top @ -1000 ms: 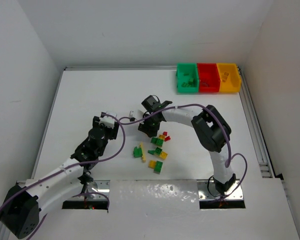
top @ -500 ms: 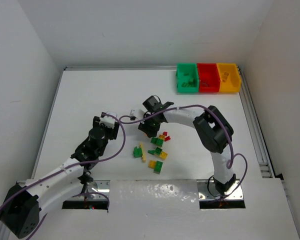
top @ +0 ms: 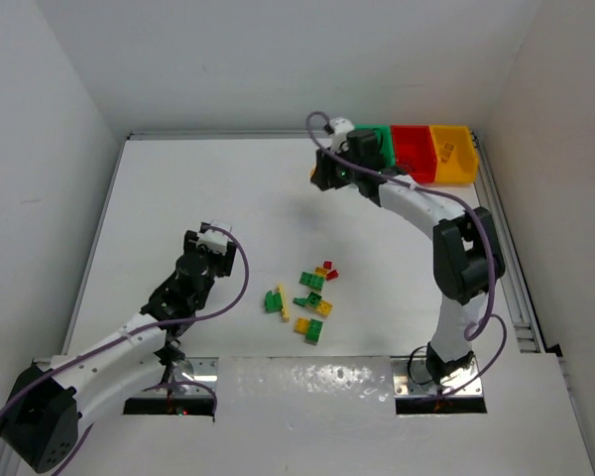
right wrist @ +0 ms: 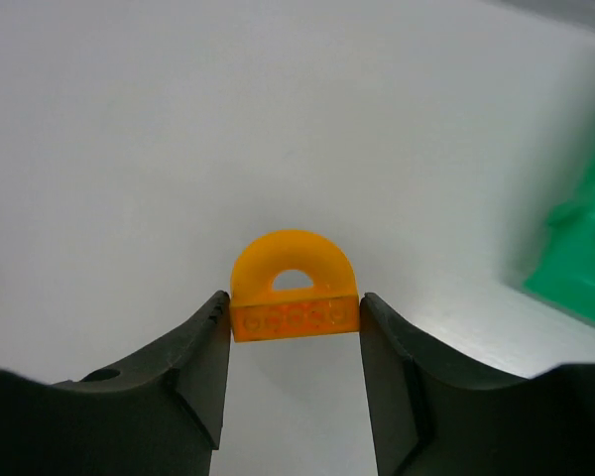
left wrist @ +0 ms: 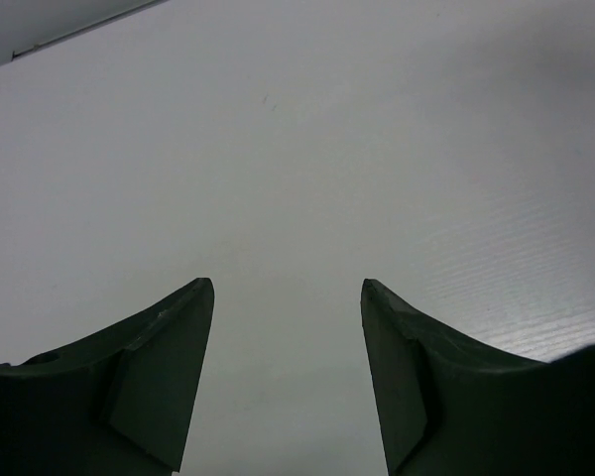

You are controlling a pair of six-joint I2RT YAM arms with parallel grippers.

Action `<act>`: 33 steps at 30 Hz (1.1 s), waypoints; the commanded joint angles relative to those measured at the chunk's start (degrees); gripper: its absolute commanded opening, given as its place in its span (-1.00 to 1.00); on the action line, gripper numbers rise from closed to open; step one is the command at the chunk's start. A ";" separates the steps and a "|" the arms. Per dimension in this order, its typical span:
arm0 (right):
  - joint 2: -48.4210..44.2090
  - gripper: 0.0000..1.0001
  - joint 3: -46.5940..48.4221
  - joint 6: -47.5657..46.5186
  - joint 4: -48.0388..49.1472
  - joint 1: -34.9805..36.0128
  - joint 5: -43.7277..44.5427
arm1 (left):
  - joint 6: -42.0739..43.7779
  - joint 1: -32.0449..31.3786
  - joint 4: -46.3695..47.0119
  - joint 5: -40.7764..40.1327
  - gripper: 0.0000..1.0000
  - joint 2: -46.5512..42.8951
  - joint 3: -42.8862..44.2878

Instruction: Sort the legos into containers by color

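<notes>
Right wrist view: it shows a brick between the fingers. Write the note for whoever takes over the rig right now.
Right gripper: shut on an orange arch brick, held above the table just left of the green bin.
Left gripper: open, empty, over bare table.
Bins: green, red bin, yellow bin, in a row at the far right corner.
Done: at least one brick lies in the yellow bin.
Left: drop the arch brick in the yellow bin, then sort the pile of green, yellow and red bricks mid-table.
</notes>
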 commanded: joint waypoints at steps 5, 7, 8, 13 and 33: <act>3.48 -0.52 10.63 25.74 7.54 -14.44 19.52 | 0.03 0.19 3.05 -0.74 0.18 0.64 -0.02; 5.33 -0.55 11.70 26.98 7.27 -16.91 25.99 | 0.11 0.54 3.31 -0.74 0.18 1.17 -0.02; 5.68 -0.56 11.88 27.07 7.71 -17.52 28.21 | 0.11 0.72 3.32 -0.74 0.18 1.43 -0.02; 7.79 -0.56 11.88 29.52 10.87 -21.31 38.17 | -0.32 2.65 3.14 -0.83 0.18 3.63 0.33; 16.23 -0.55 7.66 31.46 32.22 -25.44 56.01 | -1.73 7.13 0.33 -0.30 0.18 10.31 1.74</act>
